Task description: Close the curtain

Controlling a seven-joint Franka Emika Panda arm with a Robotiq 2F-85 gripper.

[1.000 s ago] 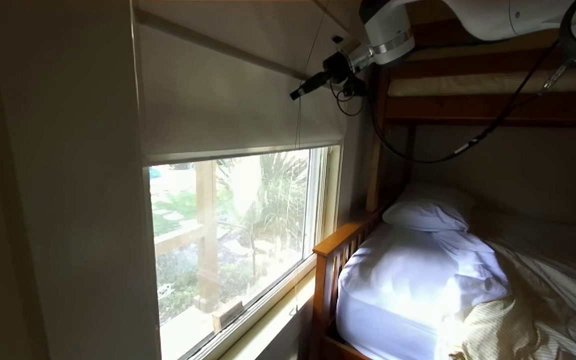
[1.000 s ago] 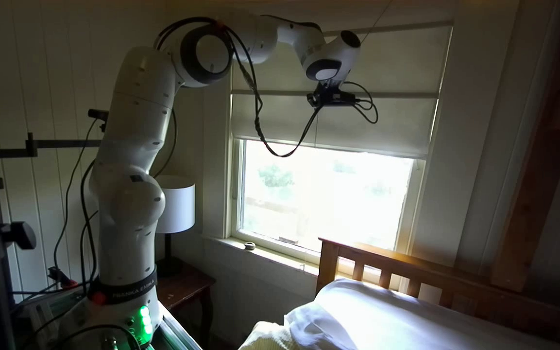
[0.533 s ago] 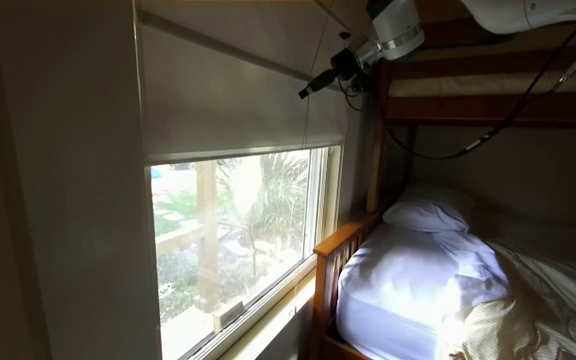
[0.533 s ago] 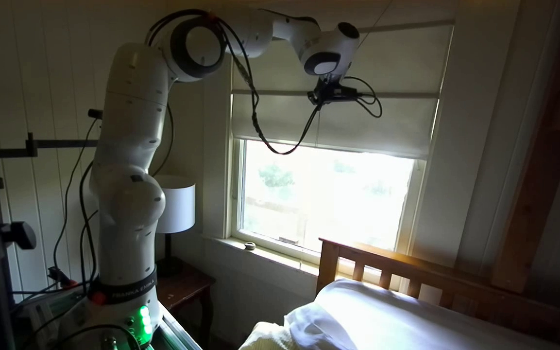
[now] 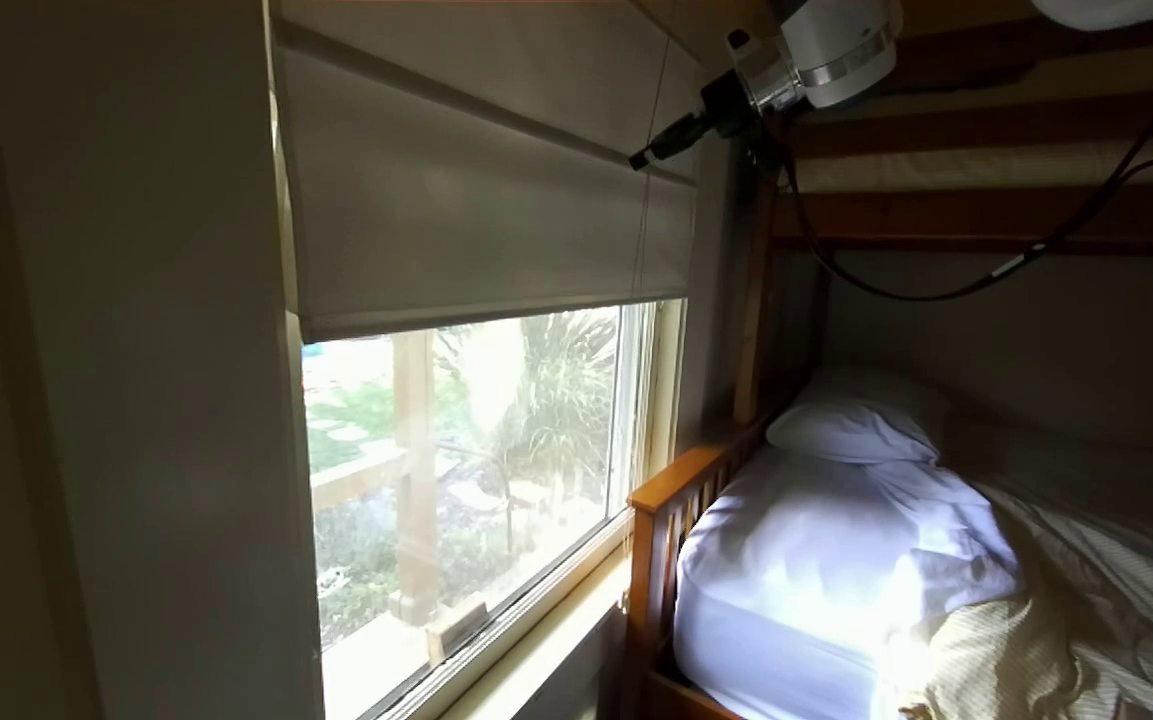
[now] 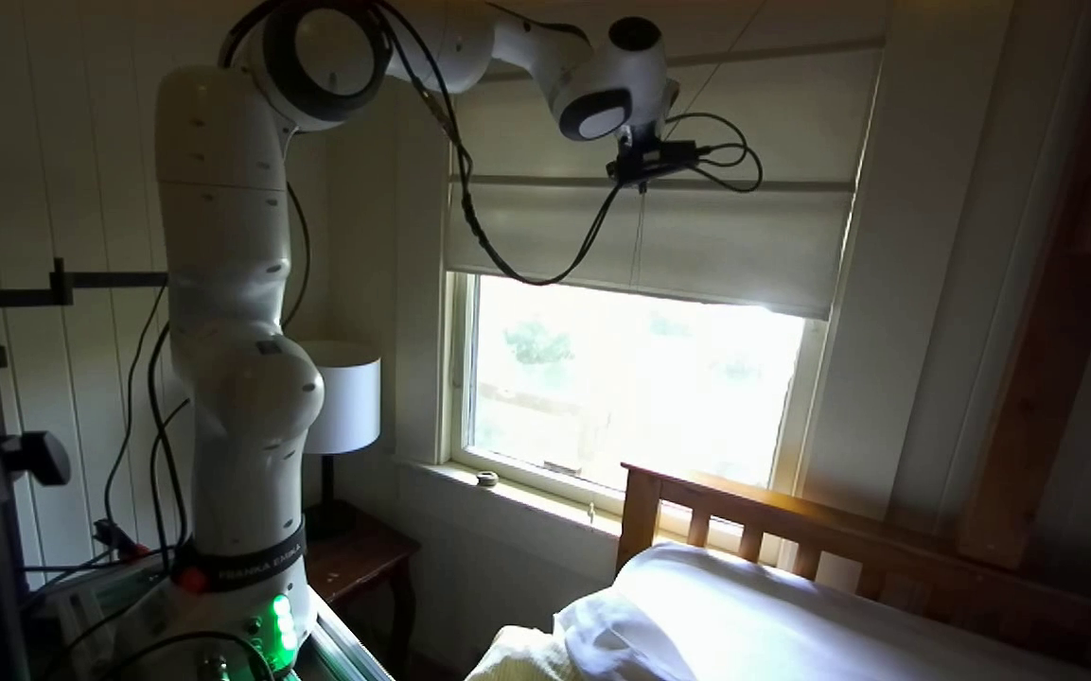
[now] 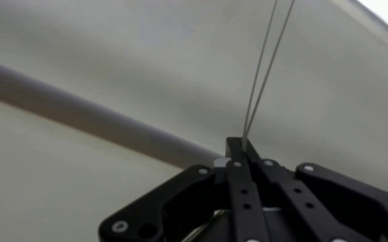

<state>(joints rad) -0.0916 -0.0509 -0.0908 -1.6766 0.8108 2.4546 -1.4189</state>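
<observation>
Apparently, "FRANKA EMIKA" base (image 6: 252,567); fingers (image 7: 237,152) pinch cords (image 7: 268,71)

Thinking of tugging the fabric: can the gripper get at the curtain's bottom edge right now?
Probably not: the gripper appears shut on the cord, above the curtain's bottom edge; it would likely have to let go and lower first.

The window (image 6: 630,388) is bright, with greenery (image 5: 566,385) outside, and the white bedding (image 5: 796,560) of a wooden bunk bed (image 5: 936,215) is partly sunlit. In an exterior view, a white-shaded lamp (image 6: 346,402) stands near a dim panelled wall (image 6: 81,189).
</observation>
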